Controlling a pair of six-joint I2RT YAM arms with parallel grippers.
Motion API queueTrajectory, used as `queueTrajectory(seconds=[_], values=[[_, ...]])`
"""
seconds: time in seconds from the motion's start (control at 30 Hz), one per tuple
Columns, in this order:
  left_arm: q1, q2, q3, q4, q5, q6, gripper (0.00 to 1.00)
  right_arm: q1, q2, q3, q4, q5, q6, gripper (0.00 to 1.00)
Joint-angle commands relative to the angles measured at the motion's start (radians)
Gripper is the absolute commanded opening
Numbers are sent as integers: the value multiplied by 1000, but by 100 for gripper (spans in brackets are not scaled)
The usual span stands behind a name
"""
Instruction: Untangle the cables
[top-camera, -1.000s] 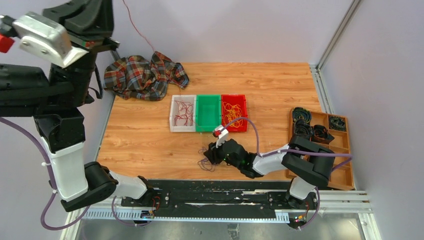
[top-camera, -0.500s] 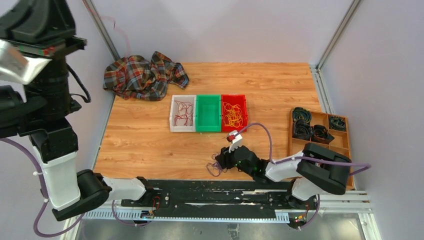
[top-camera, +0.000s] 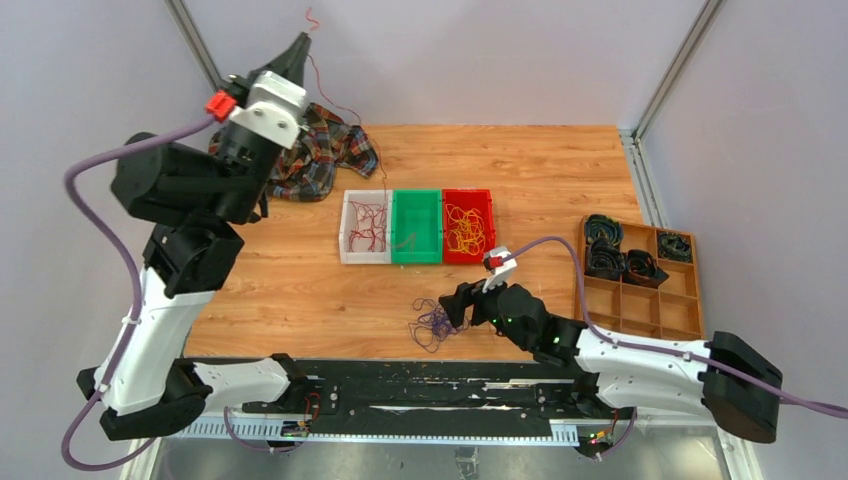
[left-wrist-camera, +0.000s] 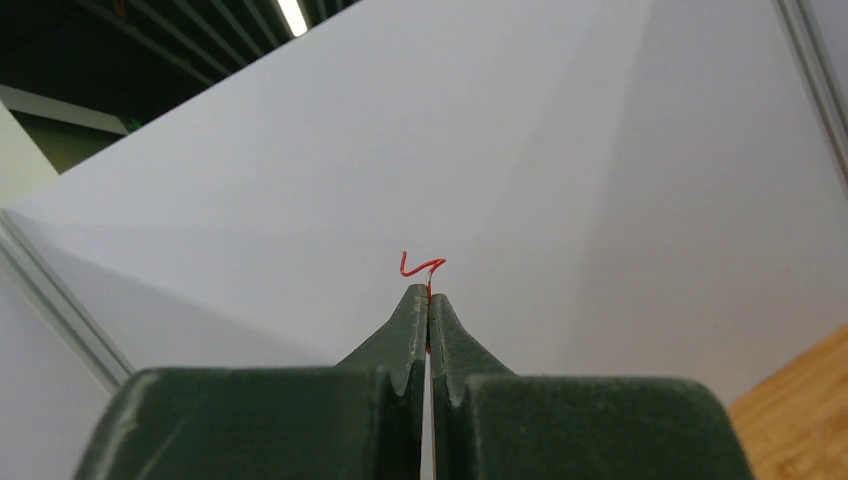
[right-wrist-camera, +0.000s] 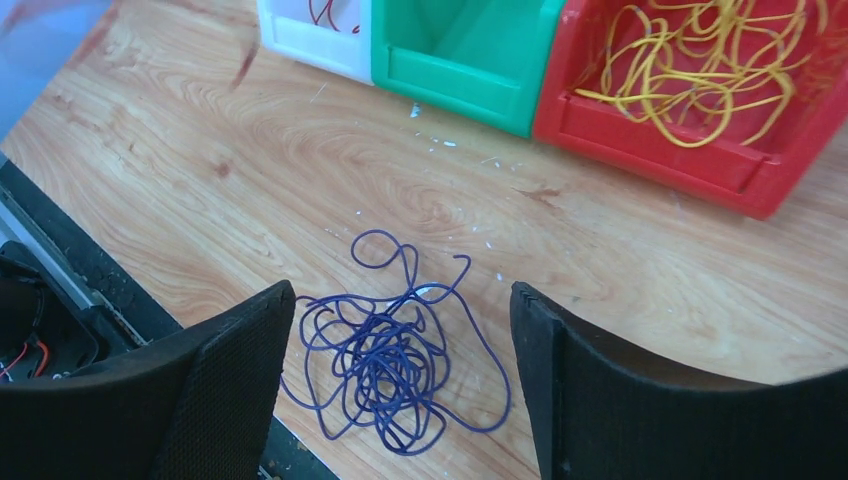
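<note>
My left gripper (top-camera: 297, 47) is raised high at the back left and shut on a thin red cable (left-wrist-camera: 421, 267), whose end pokes out above the fingertips. The cable (top-camera: 350, 115) hangs down toward the white bin (top-camera: 347, 253), which holds more red cables. A tangle of purple cable (right-wrist-camera: 390, 355) lies on the table near the front edge, also in the top view (top-camera: 432, 325). My right gripper (right-wrist-camera: 400, 310) is open just above it, one finger on each side, not touching. Yellow cables (right-wrist-camera: 700, 60) fill the red bin (top-camera: 487, 252).
A green bin (top-camera: 416, 256) stands between the white and red bins and looks empty. A plaid cloth (top-camera: 300, 150) lies at the back left. A wooden tray (top-camera: 690, 330) with black coiled rings (top-camera: 606, 258) stands at the right. The black front rail (top-camera: 420, 385) runs next to the purple tangle.
My left arm has swung in and down from the left, still holding the red cable. My right gripper has risen and opened, leaving the purple tangle on the table between its open fingers.
</note>
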Motion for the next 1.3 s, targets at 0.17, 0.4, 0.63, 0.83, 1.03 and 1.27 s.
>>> queueTrajectory(seconds=[0.17, 0.4, 0.63, 0.83, 1.03, 1.27], values=[[-7, -6, -104, 5, -29, 33, 1, 24, -158, 55, -206, 151, -8, 78], [-7, -6, -232, 47, -45, 104, 1, 24, -223, 50, -269, 188, -15, 77], [30, 10, -339, 87, -74, 175, 1, 24, -278, 24, -320, 193, 5, 76], [159, 53, -389, 87, -35, 180, 1, 24, -364, 3, -400, 208, 16, 75], [221, 65, -396, 88, -9, 170, 1, 24, -443, -29, -443, 239, 29, 75], [221, 73, -285, 32, 57, 95, 1, 23, -458, -38, -445, 252, 30, 75]])
